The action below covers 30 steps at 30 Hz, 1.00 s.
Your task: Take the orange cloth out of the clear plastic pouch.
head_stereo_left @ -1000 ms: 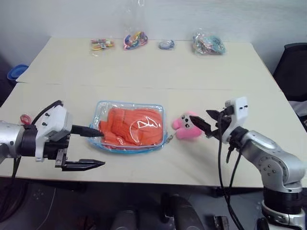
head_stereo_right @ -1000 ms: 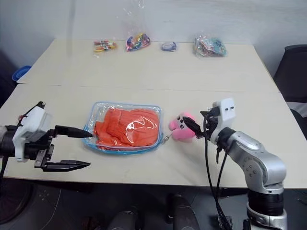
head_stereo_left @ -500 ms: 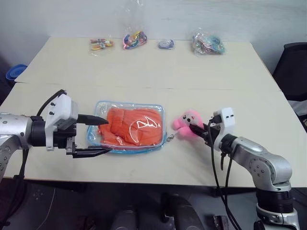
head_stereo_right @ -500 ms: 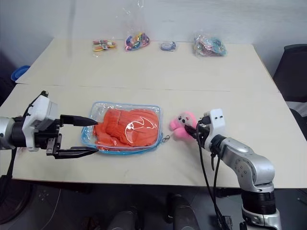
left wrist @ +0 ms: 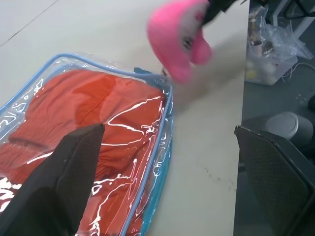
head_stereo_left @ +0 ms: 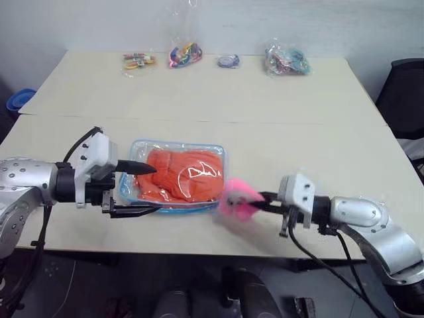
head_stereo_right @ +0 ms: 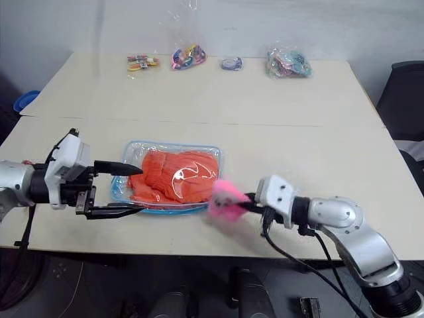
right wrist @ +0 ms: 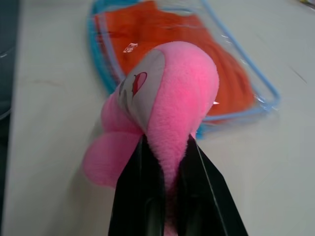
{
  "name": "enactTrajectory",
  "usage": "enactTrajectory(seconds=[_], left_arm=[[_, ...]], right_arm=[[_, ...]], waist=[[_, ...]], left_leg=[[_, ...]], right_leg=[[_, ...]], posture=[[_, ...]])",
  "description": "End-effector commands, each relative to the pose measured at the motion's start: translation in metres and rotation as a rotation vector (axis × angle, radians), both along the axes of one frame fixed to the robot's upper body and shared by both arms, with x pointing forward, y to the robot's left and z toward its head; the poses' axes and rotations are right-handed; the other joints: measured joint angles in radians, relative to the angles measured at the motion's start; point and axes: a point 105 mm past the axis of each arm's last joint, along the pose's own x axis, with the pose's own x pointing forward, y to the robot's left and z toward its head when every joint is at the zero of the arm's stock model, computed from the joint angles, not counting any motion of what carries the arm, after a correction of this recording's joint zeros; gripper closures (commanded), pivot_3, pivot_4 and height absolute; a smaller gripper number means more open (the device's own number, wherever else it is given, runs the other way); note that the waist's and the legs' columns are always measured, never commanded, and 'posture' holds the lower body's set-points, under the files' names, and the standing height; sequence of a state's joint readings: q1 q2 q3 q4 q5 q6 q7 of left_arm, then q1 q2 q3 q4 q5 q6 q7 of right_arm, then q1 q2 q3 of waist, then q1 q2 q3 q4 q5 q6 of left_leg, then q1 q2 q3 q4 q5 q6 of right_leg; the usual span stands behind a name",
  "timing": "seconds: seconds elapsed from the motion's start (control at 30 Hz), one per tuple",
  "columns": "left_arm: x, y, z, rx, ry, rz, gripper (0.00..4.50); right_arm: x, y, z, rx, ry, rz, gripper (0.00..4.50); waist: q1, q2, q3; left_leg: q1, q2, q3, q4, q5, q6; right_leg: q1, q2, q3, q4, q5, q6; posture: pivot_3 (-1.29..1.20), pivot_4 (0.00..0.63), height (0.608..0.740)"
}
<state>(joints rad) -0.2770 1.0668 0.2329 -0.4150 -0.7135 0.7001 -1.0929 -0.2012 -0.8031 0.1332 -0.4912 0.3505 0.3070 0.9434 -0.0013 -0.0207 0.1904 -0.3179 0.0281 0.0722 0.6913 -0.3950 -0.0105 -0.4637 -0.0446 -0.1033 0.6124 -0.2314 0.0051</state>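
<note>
The clear plastic pouch (head_stereo_left: 173, 143) with light blue edging lies flat on the near table, and the orange cloth (head_stereo_left: 182, 175) is inside it. My left gripper (head_stereo_left: 142, 190) is open at the pouch's left end. Its upper finger reaches over the cloth and its lower finger runs along the pouch's front edge. My right gripper (head_stereo_left: 257, 199) is shut on the pink plush toy (head_stereo_left: 235, 199), holding it by the pouch's front right corner. In the right wrist view the toy (right wrist: 167, 93) is pinched between the black fingers (right wrist: 145, 196), with the pouch (right wrist: 256, 93) behind it.
Several small clear bags of colourful trinkets (head_stereo_left: 185, 54) line the far edge of the back table. A blue object (head_stereo_left: 16, 103) sits beyond the table's left side and a black chair (head_stereo_left: 404, 86) at the right. A clear bin (left wrist: 270, 49) stands on the floor.
My right gripper shut on the pink plush toy and pulled it left and toward me, to the pouch's front corner. My left gripper edged in over the pouch's left end, still open.
</note>
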Motion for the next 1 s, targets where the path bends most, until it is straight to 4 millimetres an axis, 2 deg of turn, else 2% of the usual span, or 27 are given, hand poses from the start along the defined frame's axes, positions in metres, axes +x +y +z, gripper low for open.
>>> enactTrajectory(seconds=[0.03,0.2,0.5,0.57,0.63,0.77,0.87,1.0], left_arm=[[-0.002,-0.007,0.002,0.002,-0.016,-0.029,0.00],[-0.002,-0.014,-0.010,0.020,0.013,-0.059,0.00],[-0.002,-0.020,-0.021,0.025,0.031,-0.077,0.00],[-0.001,-0.020,-0.024,0.028,0.034,-0.077,0.00],[-0.001,-0.020,-0.025,0.029,0.035,-0.077,0.00],[-0.002,-0.025,-0.029,0.011,0.056,-0.082,0.00],[-0.002,-0.032,-0.037,-0.019,0.109,-0.081,0.00],[-0.007,-0.044,-0.045,-0.070,0.215,-0.087,0.00]], right_arm=[[-0.004,0.006,0.000,-0.076,-0.065,0.165,4.48],[-0.009,0.028,0.006,-0.072,-0.059,0.341,4.48],[-0.003,0.064,-0.030,-0.145,-0.051,0.466,4.48],[0.003,0.065,-0.042,-0.170,-0.047,0.440,3.88],[0.007,0.065,-0.045,-0.179,-0.052,0.426,3.33],[0.007,0.060,-0.022,-0.151,-0.134,0.407,1.95],[-0.003,0.050,-0.004,-0.162,-0.214,0.412,0.96],[-0.012,0.043,0.019,-0.157,-0.304,0.395,0.96]], waist=[[0.000,0.000,0.000],[-0.001,0.000,0.000],[0.000,0.000,0.000],[0.000,0.000,0.000],[0.000,0.000,0.000],[0.000,0.000,0.000],[0.002,0.000,0.000],[0.004,0.000,0.000]], left_leg=[[0.000,0.000,0.000,0.000,0.000,0.000],[0.000,0.000,0.000,0.000,0.000,0.000],[0.000,0.000,0.000,0.002,0.000,0.000],[0.000,0.001,0.000,0.002,0.000,0.000],[0.000,0.000,0.000,0.002,0.000,0.000],[0.000,0.001,0.000,0.003,0.000,0.000],[0.000,0.000,-0.001,0.004,0.000,-0.001],[0.000,0.000,-0.001,0.005,0.000,-0.001]], right_leg=[[0.000,0.000,0.000,0.000,0.000,0.000],[0.000,0.001,0.000,0.001,0.000,0.000],[0.000,0.000,0.000,0.005,0.000,-0.001],[-0.001,0.000,-0.001,0.006,0.000,-0.001],[0.000,0.000,0.000,0.006,0.000,-0.001],[0.000,0.000,0.000,0.007,0.000,-0.001],[-0.001,-0.001,0.000,0.007,0.000,-0.001],[0.000,-0.001,-0.001,0.007,0.000,-0.001]], posture=[[0.00,0.150,0.740],[0.00,0.150,0.740],[0.00,0.150,0.740],[0.00,0.150,0.740],[0.00,0.150,0.740],[0.00,0.150,0.740],[0.00,0.150,0.740],[0.00,0.150,0.740]])
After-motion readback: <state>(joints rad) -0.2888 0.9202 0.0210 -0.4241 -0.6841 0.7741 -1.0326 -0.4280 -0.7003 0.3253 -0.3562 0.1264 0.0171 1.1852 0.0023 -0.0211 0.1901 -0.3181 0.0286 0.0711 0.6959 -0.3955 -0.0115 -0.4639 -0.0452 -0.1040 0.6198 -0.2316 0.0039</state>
